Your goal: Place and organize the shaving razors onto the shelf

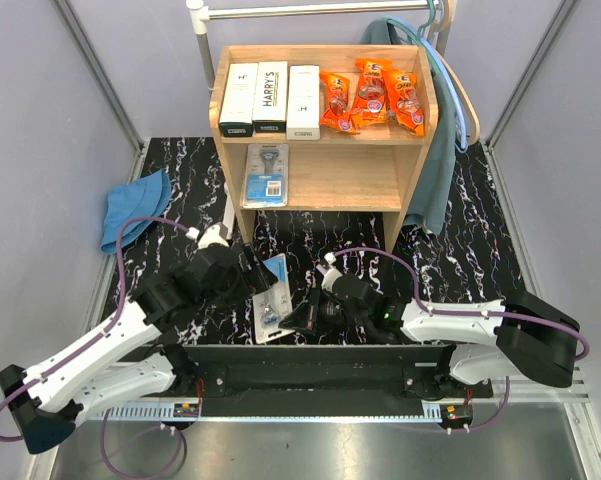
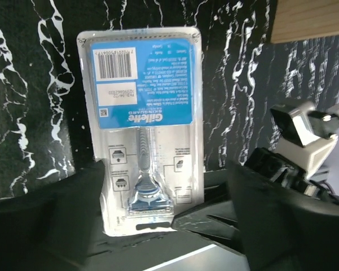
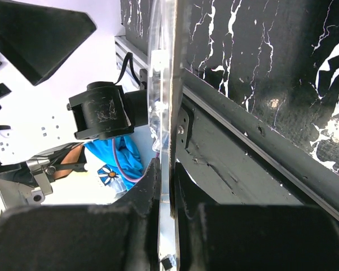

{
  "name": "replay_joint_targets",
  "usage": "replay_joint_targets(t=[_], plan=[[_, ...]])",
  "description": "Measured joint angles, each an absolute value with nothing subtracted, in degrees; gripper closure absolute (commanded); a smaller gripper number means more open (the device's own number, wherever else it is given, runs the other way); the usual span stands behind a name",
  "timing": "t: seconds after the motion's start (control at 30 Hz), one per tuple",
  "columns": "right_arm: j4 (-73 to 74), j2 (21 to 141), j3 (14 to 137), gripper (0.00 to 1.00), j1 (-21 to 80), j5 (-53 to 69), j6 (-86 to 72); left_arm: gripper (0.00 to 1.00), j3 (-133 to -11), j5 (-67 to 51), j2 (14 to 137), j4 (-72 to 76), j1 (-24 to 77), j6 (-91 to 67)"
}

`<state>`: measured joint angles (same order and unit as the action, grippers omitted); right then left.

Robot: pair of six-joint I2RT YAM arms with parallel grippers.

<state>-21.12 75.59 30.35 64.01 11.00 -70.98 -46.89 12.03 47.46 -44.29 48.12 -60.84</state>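
Top external view is showing the shelf (image 1: 325, 180) with three white boxes (image 1: 271, 98) and three orange pouches (image 1: 372, 97) sitting on its top board. One shelved blister card (image 1: 267, 174) is lying on its lower board. The loose blister card (image 1: 273, 298) is out in front of the shelf, well apart from it, standing up off the table (image 1: 460, 260).

The right gripper (image 1: 302, 318) is pinching this loose card by its thin edge, with its jaws pressed onto the plastic. The left gripper (image 1: 242, 282) is sitting just beside the card, jaws spread wide and holding nothing.

I am thinking the card could slip or swing. It is smooth, shiny and bendy, and only one small pinch is holding it. The spread left fingers are close, so a bump could twist it loose. Going into the shelf, its wide flat face could catch a side panel or push the shelved card.

The card is clear plastic with a blue paper back. The boxes are looking stiff and square-cornered, the pouches soft and crinkly, the shelf pale smooth wood.
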Motion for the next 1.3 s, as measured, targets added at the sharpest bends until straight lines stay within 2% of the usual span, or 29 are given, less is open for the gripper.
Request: replay_joint_targets(t=[0.3, 0.53, 0.87, 1.13, 1.3], plan=[[-21.0, 75.1, 30.3, 1.00, 64.0, 11.0, -70.9, 0.01, -48.0, 14.7, 45.0, -47.2, 48.1, -60.0], [-19.4, 74.0, 30.3, 1.00, 64.0, 11.2, -69.6, 0.01, -53.6, 19.5, 44.6, -54.5, 48.1, -59.8], [-18.9, 72.9, 33.2, 1.00, 64.0, 17.1, -63.8, 0.01, -58.1, 26.4, 42.4, -63.3, 48.1, -59.4], [-15.5, 65.1, 35.8, 1.00, 64.0, 16.9, -61.3, 0.01, -59.2, 29.3, 41.3, -67.2, 47.7, -59.4], [-7.9, 58.8, 40.0, 1.00, 64.0, 11.9, -60.2, 0.01, -59.2, 29.5, 41.4, -67.8, 47.6, -59.4]])
